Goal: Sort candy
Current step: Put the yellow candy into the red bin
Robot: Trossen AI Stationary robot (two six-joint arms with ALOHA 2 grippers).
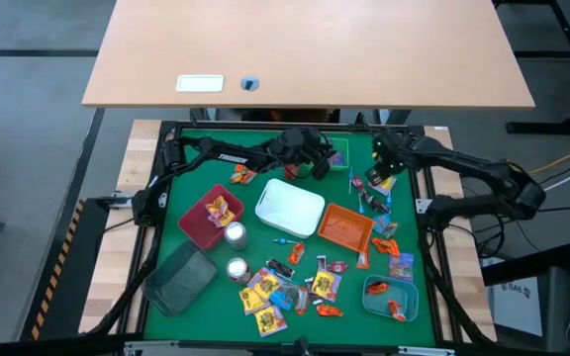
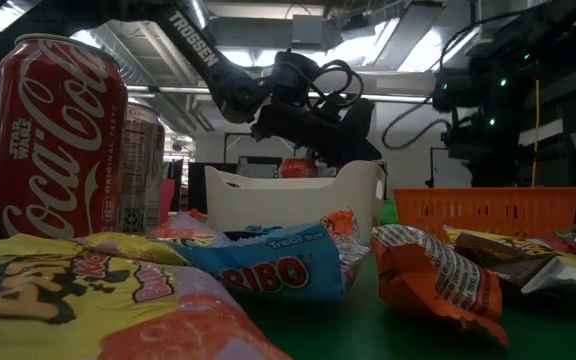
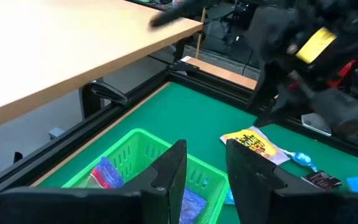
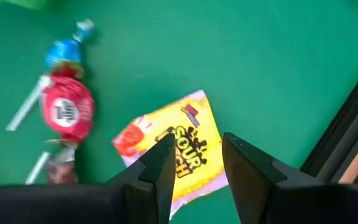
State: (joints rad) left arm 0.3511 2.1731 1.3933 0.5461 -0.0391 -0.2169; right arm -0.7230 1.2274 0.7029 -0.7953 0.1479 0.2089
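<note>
Below the right pincer [image 4: 194, 163], parted, lies a yellow candy packet [image 4: 188, 140].

Yellow Sour Patch packet [image 4: 176, 152]; red lollipop [image 4: 66, 109]; green mat [image 1: 191, 173]; white tray [image 1: 289, 207]; orange tray [image 1: 345, 227]

The tabletop [image 1: 206, 168] is covered in matt green cloth, perhaps felt. The candy [image 1: 283, 292] wears glossy, crinkled wrappers. A red can [image 2: 56, 135] shines like smooth metal. The white tray [image 1: 289, 206] looks like smooth plastic; the orange tray [image 1: 344, 225] is latticed plastic.
</note>
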